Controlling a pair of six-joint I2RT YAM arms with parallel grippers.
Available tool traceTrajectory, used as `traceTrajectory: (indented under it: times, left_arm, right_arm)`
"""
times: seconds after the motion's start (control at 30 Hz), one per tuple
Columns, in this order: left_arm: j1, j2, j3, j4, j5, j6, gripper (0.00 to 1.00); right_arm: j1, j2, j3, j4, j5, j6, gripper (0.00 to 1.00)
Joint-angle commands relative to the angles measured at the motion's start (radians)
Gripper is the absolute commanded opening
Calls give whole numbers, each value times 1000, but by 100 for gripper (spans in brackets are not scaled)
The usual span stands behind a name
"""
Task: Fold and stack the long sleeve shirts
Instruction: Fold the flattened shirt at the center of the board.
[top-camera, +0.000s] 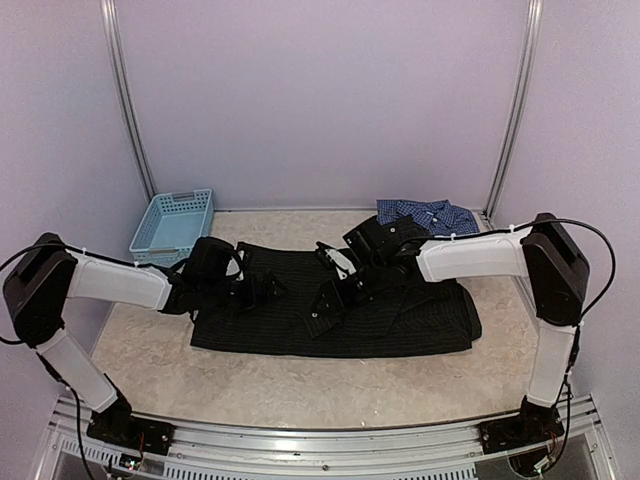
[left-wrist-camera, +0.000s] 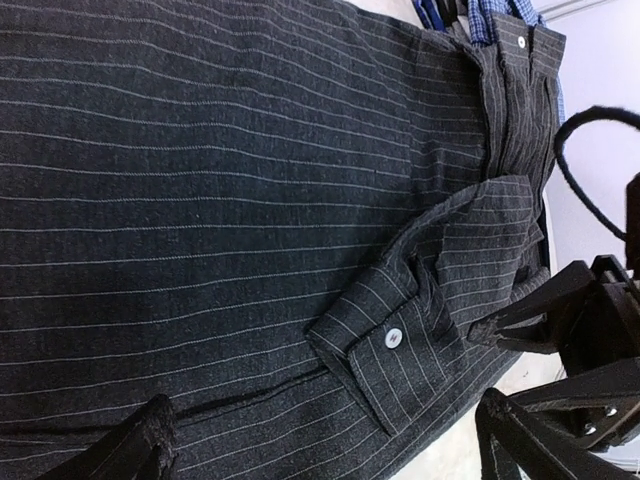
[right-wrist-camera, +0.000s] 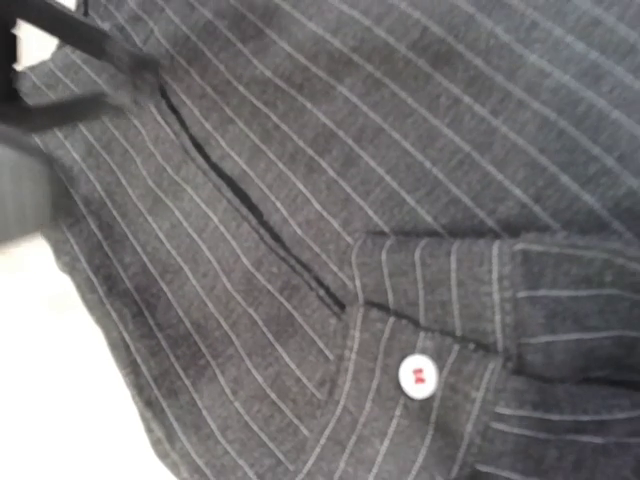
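The black pinstripe shirt (top-camera: 400, 315) lies spread flat in the middle of the table. One sleeve is folded over it, its cuff (left-wrist-camera: 400, 350) with a white button lying near the hem. My left gripper (top-camera: 268, 288) hovers over the shirt's left part, open, its fingertips (left-wrist-camera: 150, 440) wide apart to the left of the cuff. My right gripper (top-camera: 322, 305) is just right of it, low over the same cuff (right-wrist-camera: 430, 370), and looks open in the left wrist view (left-wrist-camera: 500, 368). The blue-navy check shirt (top-camera: 425, 213) lies at the back right.
A light blue plastic basket (top-camera: 172, 225) stands at the back left. Walls close the table in at the back and on both sides. Bare beige tabletop (top-camera: 300, 390) shows in front of the shirt.
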Motion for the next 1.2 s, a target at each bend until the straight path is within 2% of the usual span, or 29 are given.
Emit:
traceTrajectory:
  times: [0.0,0.13,0.3,0.37,0.67,0.97,1.17]
  left_arm:
    - [1,72,42,87,77,-22,98]
    - [-13,121,59,127,118,-57,86]
    - [-47,200,107,154,146,-69,71]
    - [-54,232,129,154,148,-68,68]
    - [-59,276,163,127,119,-30,67]
    - [-55,284,209,46,88,71,72]
    - [-49,315,226,45,146,135,72]
  right_arm:
    - [-11,-101,-31,-7,59,-14,48]
    - [-29,-140,-91,7,89,-9,47]
    - [-35,-108,-107,20,81,-23,44]
    - [-35,-93,-114,37,77,-27,43]
    - [-35,-7,-93,27,82,-58,40]
    - [-46,32,-101,13,94,-63,21]
    - [-61,24,-132,16,101,-52,12]
